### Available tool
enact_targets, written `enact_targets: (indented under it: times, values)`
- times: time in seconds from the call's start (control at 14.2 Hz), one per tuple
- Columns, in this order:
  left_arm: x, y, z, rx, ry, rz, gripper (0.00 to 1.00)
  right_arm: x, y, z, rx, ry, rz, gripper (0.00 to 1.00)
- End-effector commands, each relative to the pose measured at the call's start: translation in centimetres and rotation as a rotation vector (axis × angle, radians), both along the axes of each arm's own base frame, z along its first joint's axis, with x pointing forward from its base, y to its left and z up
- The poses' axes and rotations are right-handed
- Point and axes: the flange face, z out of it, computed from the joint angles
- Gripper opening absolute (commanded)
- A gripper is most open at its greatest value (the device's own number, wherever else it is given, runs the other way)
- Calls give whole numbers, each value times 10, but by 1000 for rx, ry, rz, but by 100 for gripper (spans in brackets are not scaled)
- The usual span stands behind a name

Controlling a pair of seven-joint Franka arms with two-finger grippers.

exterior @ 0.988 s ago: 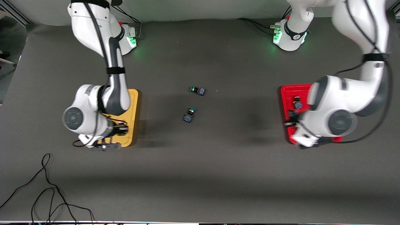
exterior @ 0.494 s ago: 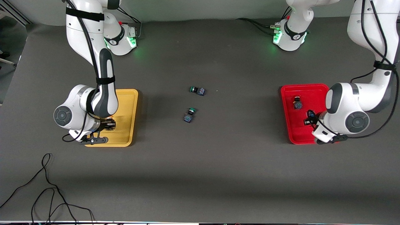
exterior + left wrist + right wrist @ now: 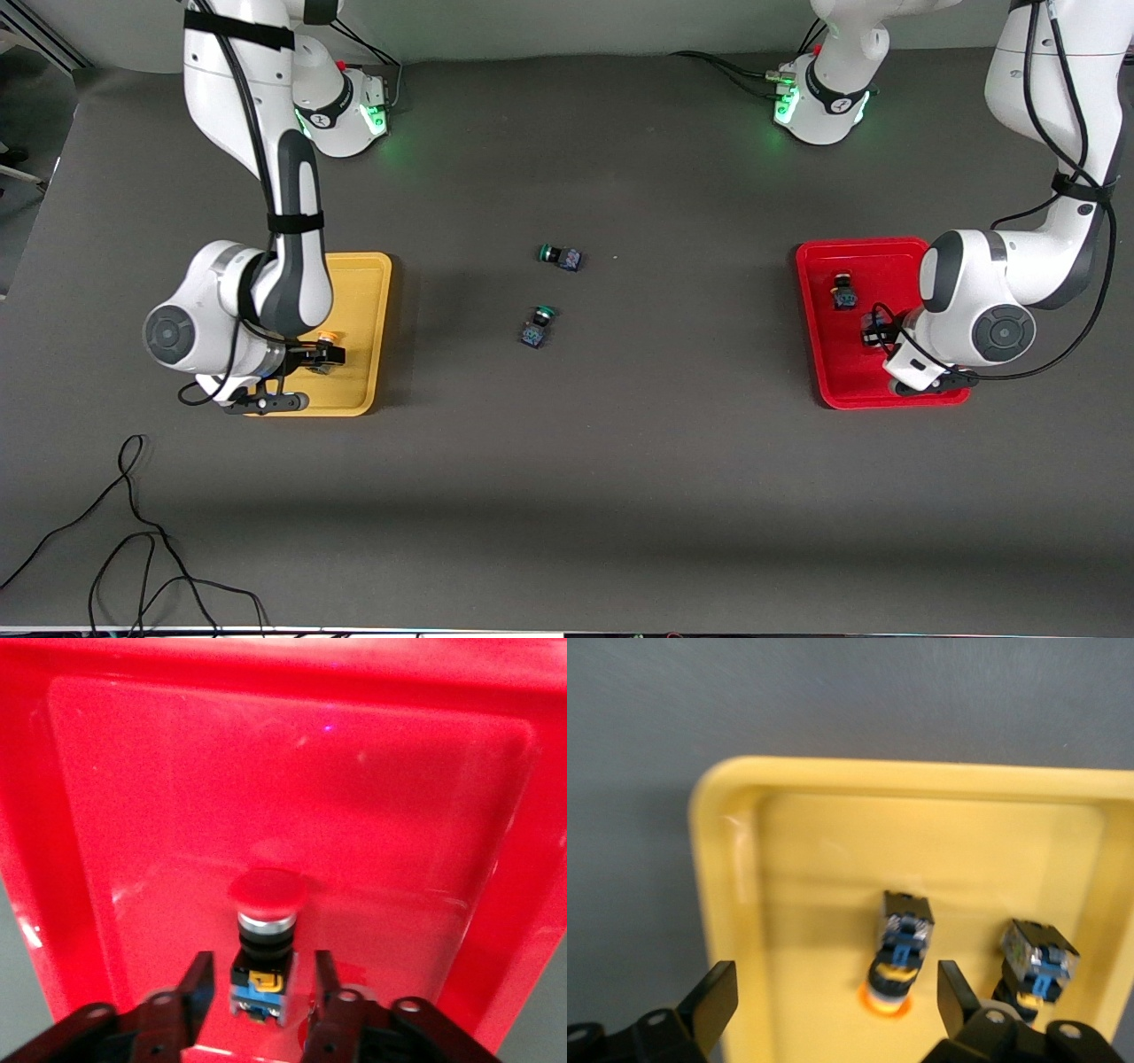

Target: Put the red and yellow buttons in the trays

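Note:
The red tray (image 3: 833, 377) lies at the left arm's end of the table. One red button (image 3: 842, 292) lies in it. My left gripper (image 3: 875, 335) is low in this tray, open. In the left wrist view its fingers (image 3: 197, 988) stand either side of a second red button (image 3: 266, 904) on the red tray (image 3: 266, 771), with a gap on each side. The yellow tray (image 3: 365, 292) lies at the right arm's end. My right gripper (image 3: 321, 356) is over it, open wide and empty (image 3: 835, 992). Two yellow buttons (image 3: 899, 948) (image 3: 1036, 961) lie in the yellow tray (image 3: 921, 833); one shows from the front (image 3: 328, 338).
Two green-capped switches (image 3: 560, 256) (image 3: 537, 325) lie in the middle of the table between the trays. A loose black cable (image 3: 133, 532) lies on the table near the front camera at the right arm's end.
Both arms have swung outward toward the ends of the table. The right arm's move uncovered a yellow button in the yellow tray. The left gripper has settled low around a red button.

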Motion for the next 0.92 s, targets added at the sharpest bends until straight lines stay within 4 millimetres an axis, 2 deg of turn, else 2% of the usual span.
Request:
enact_targets:
  times: [0.0, 0.14, 0.28, 0.49, 0.64, 0.78, 0.85]
  values:
    - [11, 2, 49, 25, 24, -14, 99, 13, -4, 67, 39, -11, -30, 100]
    - [23, -2, 89, 40, 41, -12, 100, 19, -18, 104, 54, -34, -43, 100]
    - [26, -5, 128, 49, 27, -13, 100, 21, -31, 138, 44, -46, -47, 100]
    - [18, -21, 189, 61, -31, -34, 100, 23, -36, 193, -9, -47, -34, 100]
    - [12, -28, 238, 68, -66, -41, 100, 24, -36, 225, -20, -61, -46, 100]
    - [2, -26, 278, 34, -120, -111, 100, 19, -40, 257, -57, -93, -56, 100]
    - [-4, -23, 295, 7, -136, -143, 100, 15, -34, 270, -63, -106, -59, 100]
